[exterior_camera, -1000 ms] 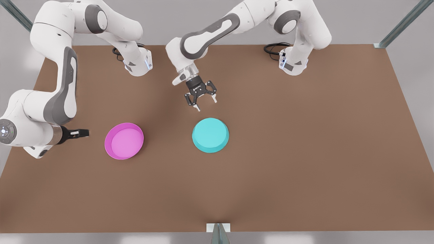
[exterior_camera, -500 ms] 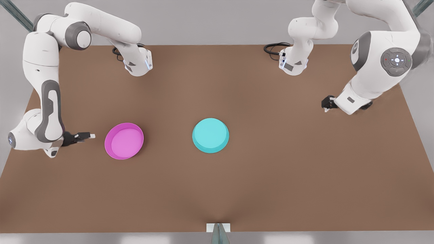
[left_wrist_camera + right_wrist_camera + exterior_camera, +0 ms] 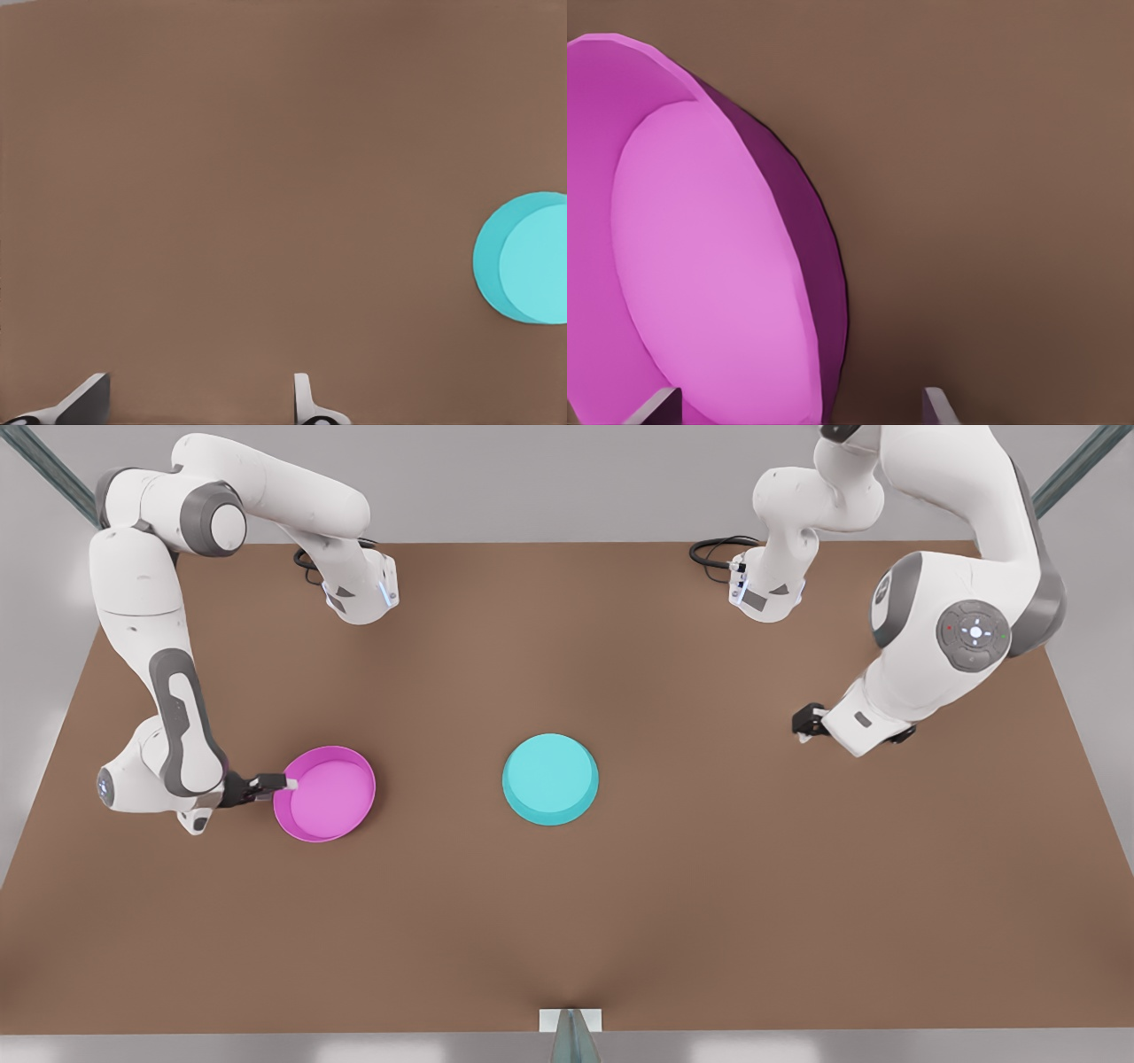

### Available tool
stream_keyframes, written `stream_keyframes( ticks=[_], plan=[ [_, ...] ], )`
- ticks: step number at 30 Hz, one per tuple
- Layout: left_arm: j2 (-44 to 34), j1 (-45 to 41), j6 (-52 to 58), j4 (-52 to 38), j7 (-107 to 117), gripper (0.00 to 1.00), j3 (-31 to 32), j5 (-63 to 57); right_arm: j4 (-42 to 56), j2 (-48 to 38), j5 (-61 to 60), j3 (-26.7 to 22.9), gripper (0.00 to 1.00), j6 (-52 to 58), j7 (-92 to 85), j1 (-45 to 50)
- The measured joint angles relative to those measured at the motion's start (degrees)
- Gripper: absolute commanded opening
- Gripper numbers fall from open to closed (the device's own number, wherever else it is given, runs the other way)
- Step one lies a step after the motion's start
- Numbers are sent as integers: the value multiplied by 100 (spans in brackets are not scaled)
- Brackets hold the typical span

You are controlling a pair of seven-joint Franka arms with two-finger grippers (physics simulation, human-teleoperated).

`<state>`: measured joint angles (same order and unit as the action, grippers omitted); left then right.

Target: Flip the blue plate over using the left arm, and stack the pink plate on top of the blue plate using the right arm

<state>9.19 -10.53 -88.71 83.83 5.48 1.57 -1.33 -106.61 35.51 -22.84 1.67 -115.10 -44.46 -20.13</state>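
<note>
The pink plate (image 3: pixel 325 794) lies rim up on the brown table (image 3: pixel 567 921), toward the front view's left. My right gripper (image 3: pixel 285 783) has reached its near rim from that side. It is open, and in the right wrist view the fingertips (image 3: pixel 937 405) straddle the pink plate's (image 3: pixel 700 266) wall. The blue plate (image 3: pixel 549 778) sits at the table's middle, showing a flat light face and a darker side wall. My left gripper (image 3: pixel 804 723) hangs open far off at the front view's right, nothing between its fingers (image 3: pixel 304 397). From there the blue plate (image 3: pixel 527 258) lies well away.
The two arm bases (image 3: pixel 359 589) (image 3: pixel 766 589) stand at the table's back edge with black cables. A small metal bracket (image 3: pixel 570 1020) sits at the middle of the front edge. Bare brown tabletop lies between the plates.
My right gripper slid toward the pink plate and now reaches its rim. My left arm swung from above the blue plate out to the front view's right, then came slightly inward.
</note>
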Motion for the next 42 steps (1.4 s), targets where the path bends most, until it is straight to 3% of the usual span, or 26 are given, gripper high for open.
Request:
stream_keyframes(
  ticks=[2,3,4,10,37,41,42],
  plan=[
    [-14,-18,-23,10,7,100,2,-30,-8,7,-9,0,100,55,-10,9],
    [-8,-11,-31,11,6,100,5,-42,-15,9,-9,2,89,65,-15,10],
    [-6,-7,-45,14,4,100,9,-54,-17,17,-10,8,86,67,-19,55],
    [-54,-10,-112,26,-32,100,10,-80,-9,25,-18,7,79,93,-19,105],
    [-426,-6,-234,263,-91,100,-210,-25,114,123,-106,1,73,75,-13,62],
    [-426,-8,-234,265,-82,100,-210,-25,105,123,-106,0,56,84,-19,79],
    [-426,-3,-234,265,-82,100,-210,-24,105,123,-106,3,56,84,-19,80]
  ],
)
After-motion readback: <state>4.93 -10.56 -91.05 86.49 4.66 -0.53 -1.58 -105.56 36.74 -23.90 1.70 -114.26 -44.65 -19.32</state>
